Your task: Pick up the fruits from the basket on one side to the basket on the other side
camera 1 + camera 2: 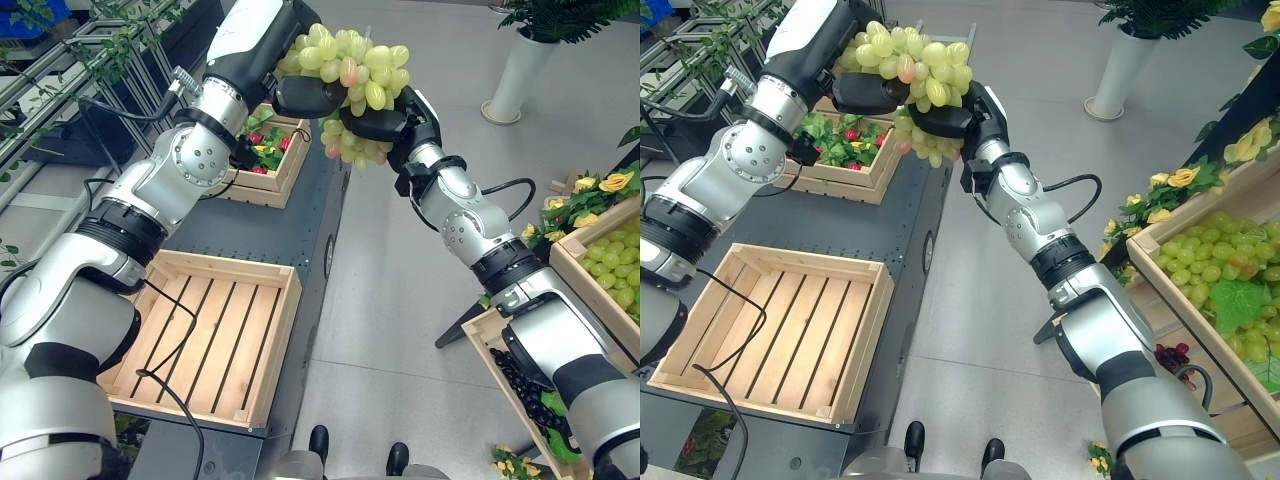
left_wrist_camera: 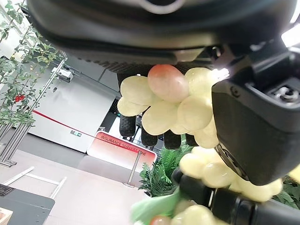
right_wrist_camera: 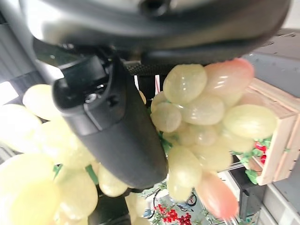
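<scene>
A large bunch of green grapes [image 1: 350, 70], with a few pinkish ones, hangs high above the gap between the dark table and the crates on the right. My left hand [image 1: 305, 97] is shut on its upper left part. From the lower right my right hand [image 1: 380, 122] is closing on it as well. Up close, the grapes [image 2: 164, 103] bulge past my left hand [image 2: 140, 33]. They [image 3: 201, 112] also press against the thumb of my right hand [image 3: 112, 126]. An empty slatted wooden crate [image 1: 285, 345] lies on the table at lower left. A crate of green grapes [image 1: 1200, 265] stands at the right.
A far crate [image 1: 290, 170] holds red fruit and leaves at the back of the dark table [image 1: 250, 230]. A lower crate [image 1: 485, 340] with dark grapes sits under the right shelf. Yellow flowers [image 1: 600, 185] line the right side. A white planter [image 1: 520, 75] stands on the grey floor behind.
</scene>
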Controlling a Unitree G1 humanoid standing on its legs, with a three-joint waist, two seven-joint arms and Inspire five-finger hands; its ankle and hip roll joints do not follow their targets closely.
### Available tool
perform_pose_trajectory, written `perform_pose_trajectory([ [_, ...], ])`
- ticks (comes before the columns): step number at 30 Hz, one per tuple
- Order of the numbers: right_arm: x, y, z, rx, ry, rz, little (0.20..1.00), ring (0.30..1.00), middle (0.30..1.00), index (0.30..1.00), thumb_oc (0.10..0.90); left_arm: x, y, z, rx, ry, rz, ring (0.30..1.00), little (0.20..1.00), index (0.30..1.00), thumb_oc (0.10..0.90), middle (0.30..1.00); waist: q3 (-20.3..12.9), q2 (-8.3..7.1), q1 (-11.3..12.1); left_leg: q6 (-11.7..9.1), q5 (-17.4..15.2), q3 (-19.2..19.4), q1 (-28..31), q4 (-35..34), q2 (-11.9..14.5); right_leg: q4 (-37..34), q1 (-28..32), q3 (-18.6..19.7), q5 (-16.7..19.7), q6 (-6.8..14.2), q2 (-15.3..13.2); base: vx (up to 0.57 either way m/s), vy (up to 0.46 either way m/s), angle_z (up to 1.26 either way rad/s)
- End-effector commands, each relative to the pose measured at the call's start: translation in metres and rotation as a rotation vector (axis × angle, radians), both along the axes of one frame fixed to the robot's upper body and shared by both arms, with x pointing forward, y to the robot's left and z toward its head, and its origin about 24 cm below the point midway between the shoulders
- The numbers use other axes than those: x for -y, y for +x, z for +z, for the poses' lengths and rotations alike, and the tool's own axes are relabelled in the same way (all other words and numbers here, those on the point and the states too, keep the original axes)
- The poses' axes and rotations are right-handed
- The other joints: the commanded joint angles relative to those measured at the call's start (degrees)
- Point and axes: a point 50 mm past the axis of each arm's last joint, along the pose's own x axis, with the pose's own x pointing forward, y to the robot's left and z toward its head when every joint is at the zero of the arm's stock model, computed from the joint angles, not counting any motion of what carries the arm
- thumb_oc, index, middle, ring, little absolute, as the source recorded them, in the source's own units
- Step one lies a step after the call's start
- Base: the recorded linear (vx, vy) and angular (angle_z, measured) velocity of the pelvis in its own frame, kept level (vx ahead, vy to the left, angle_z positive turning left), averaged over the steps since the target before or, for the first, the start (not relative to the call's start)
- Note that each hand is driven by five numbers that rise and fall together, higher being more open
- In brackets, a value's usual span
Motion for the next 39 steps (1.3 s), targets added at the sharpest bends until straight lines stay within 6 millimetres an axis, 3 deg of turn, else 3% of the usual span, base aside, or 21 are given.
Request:
perform_pose_trajectory([
  [1,-0.001,-0.013,0.032,0.227,0.185,0.001,0.3,0.3,0.3,0.3,0.4,-0.016,0.007,0.022,0.082,-0.177,0.069,0.3,0.3,0.3,0.4,0.3,-15.4,0.73,0.6,-1.2,-4.6,-2.1,-0.1,-0.4,-3.4,0.1,-0.6,1.3,-1.3,-2.4,1.6,0.0,0.0,0.0],
  [2,0.001,-0.015,0.033,0.243,0.18,-0.008,0.3,0.3,0.3,0.3,0.4,-0.021,0.008,0.019,0.079,-0.181,0.094,0.3,0.3,0.3,0.4,0.3,-15.3,0.74,0.4,-1.2,-4.6,-1.9,0.0,-0.4,-3.4,0.1,-0.6,1.5,-1.2,-2.4,1.7,0.0,0.0,0.0],
  [3,0.003,-0.016,0.034,0.266,0.165,-0.025,0.3,0.3,0.3,0.3,0.4,-0.026,0.01,0.016,0.07,-0.186,0.123,0.451,0.451,0.451,0.5,0.451,-15.3,0.74,0.2,-1.2,-4.7,-1.7,0.0,-0.4,-3.3,0.1,-0.6,1.6,-1.2,-2.3,1.8,0.0,0.0,0.0],
  [4,0.004,-0.018,0.035,0.281,0.151,-0.036,0.3,0.3,0.3,0.3,0.4,-0.03,0.011,0.013,0.053,-0.195,0.139,0.86,0.86,0.86,0.773,0.86,-15.2,0.73,0.0,-1.2,-4.7,-1.6,0.1,-0.4,-3.3,0.1,-0.7,1.8,-1.2,-2.3,1.8,0.0,0.0,0.0],
  [5,0.006,-0.019,0.036,0.299,0.13,-0.054,0.3,0.3,0.3,0.3,0.4,-0.034,0.011,0.011,0.044,-0.203,0.157,0.9,0.9,0.9,0.8,0.9,-15.1,0.72,-0.2,-1.2,-4.8,-1.4,0.1,-0.4,-3.3,0.1,-0.7,2.0,-1.2,-2.3,1.9,0.0,0.0,0.0],
  [13,0.034,-0.027,0.027,0.372,-0.051,-0.169,0.3,0.3,0.3,0.3,0.4,-0.08,0.01,-0.026,-0.035,-0.254,0.334,0.9,0.9,0.9,0.8,0.9,-14.3,0.38,-2.3,-1.2,-5.3,0.9,0.7,-0.4,-2.7,0.1,-1.0,4.4,-1.1,-2.3,2.4,0.0,0.019,-0.08],
  [20,0.063,-0.03,0.007,0.338,-0.179,-0.224,0.3,0.3,0.3,0.3,0.4,-0.101,0.002,-0.058,-0.094,-0.283,0.387,0.9,0.9,0.9,0.8,0.9,-13.7,-0.13,-4.1,-1.0,-5.8,2.8,1.4,-0.4,-2.3,0.1,-1.3,6.9,-0.8,-2.2,2.8,0.01,0.036,-0.19],
  [23,0.09,-0.036,-0.009,0.298,-0.261,-0.252,0.3,0.3,0.3,0.3,0.4,-0.108,-0.007,-0.077,-0.113,-0.31,0.373,0.9,0.9,0.9,0.8,0.9,-13.2,-0.64,-5.4,-0.9,-6.1,4.2,1.9,-0.4,-2.1,0.1,-1.4,8.3,-0.4,-1.9,3.0,0.02,0.05,-0.19],
  [27,0.107,-0.042,-0.019,0.259,-0.288,-0.257,0.3,0.3,0.3,0.3,0.4,-0.107,-0.013,-0.088,-0.128,-0.351,0.335,0.9,0.9,0.9,0.8,0.9,-12.7,-1.03,-6.4,-0.7,-6.4,5.3,2.4,-0.4,-2.0,0.1,-1.4,9.4,-0.1,-1.8,3.1,0.02,0.037,-0.2],
  [33,0.12,-0.061,-0.039,0.203,-0.246,-0.199,0.3,0.3,0.3,0.3,0.4,-0.089,-0.025,-0.133,-0.256,-0.497,0.192,0.9,0.9,0.9,0.8,0.9,-11.7,-1.69,-8.7,-0.3,-6.9,7.3,3.0,-0.4,-1.7,0.1,-1.9,11.7,0.7,-1.4,3.3,0.01,0.031,-0.24],
  [34,0.12,-0.061,-0.039,0.202,-0.247,-0.199,0.3,0.3,0.3,0.3,0.4,-0.089,-0.025,-0.133,-0.257,-0.497,0.192,0.9,0.9,0.9,0.8,0.9,-11.8,-1.67,-8.6,-0.3,-6.9,7.3,3.0,-0.4,-1.6,0.1,-1.9,11.7,0.7,-1.4,3.4,0.02,0.048,-0.23],
  [35,0.122,-0.068,-0.048,0.176,-0.216,-0.162,0.3,0.3,0.3,0.3,0.4,-0.087,-0.031,-0.155,-0.322,-0.599,0.161,0.9,0.9,0.9,0.8,0.9,-11.4,-1.9,-9.4,-0.1,-7.0,7.8,3.1,-0.4,-1.6,0.1,-2.2,12.5,0.9,-1.3,3.5,0.01,0.038,-0.22],
  [36,0.123,-0.07,-0.05,0.17,-0.208,-0.156,0.3,0.3,0.3,0.3,0.4,-0.086,-0.032,-0.159,-0.34,-0.628,0.151,0.9,0.9,0.9,0.8,0.9,-11.4,-1.92,-9.5,-0.1,-7.1,7.9,3.2,-0.4,-1.6,0.1,-2.2,12.7,1.0,-1.3,3.5,0.01,0.062,-0.29],
  [39,0.124,-0.082,-0.061,0.13,-0.138,-0.067,0.3,0.3,0.3,0.3,0.4,-0.069,-0.043,-0.204,-0.46,-0.838,0.108,0.9,0.9,0.9,0.8,0.9,-10.8,-2.5,-11.1,0.2,-7.5,9.4,3.6,-0.4,-1.4,0.1,-2.6,14.2,1.3,-1.1,3.8,0.01,0.048,-0.32],
])
